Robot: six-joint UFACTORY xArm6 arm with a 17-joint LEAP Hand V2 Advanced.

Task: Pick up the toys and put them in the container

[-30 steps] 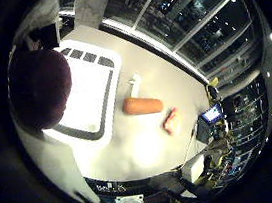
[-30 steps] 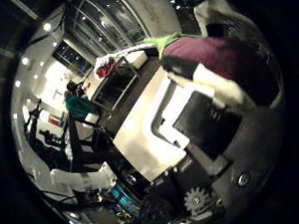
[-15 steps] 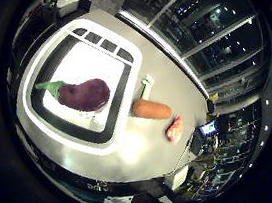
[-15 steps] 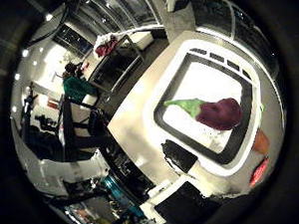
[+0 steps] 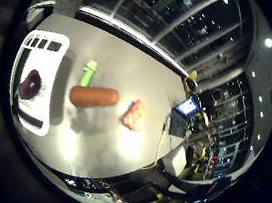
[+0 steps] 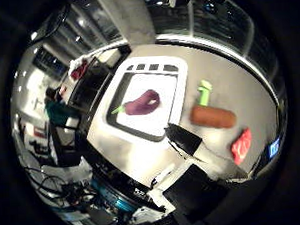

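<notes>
The robot hand (image 6: 191, 150) is raised well above the desk (image 5: 95, 137), with one black-tipped finger reaching into the thumb-side view. That finger looks extended and nothing is held. The rest of the fingers are out of sight, so the full pose cannot be confirmed.

The white tray (image 6: 176, 89) serving as the container lies below and off to one side of the palm. A purple eggplant (image 6: 142, 104) with a green stem already lies inside it, roughly across the tray's middle.

Three toys are still on the desk beside the tray:

- Sausage (image 5: 94, 95): an orange-brown body with rounded ends, next to a separate green toy (image 5: 89, 73). It lies flat, just beside the tray's long edge. Its long axis runs roughly away from the tray, and the green toy lies against it near the end closest to the tray.
- Red toy (image 5: 134, 116): a small, flat-looking wedge, farther from the tray, apart from the sausage. Its type cannot be determined.

Handling assessment: the sausage is probably light, rigid, smooth plastic, so it may roll or slip. Grasp across the middle of the orange body, with the fingers perpendicular to the long axis. Avoid the thin green toy. The red toy sits low and will need a fingertip pinch on its edges.
</notes>
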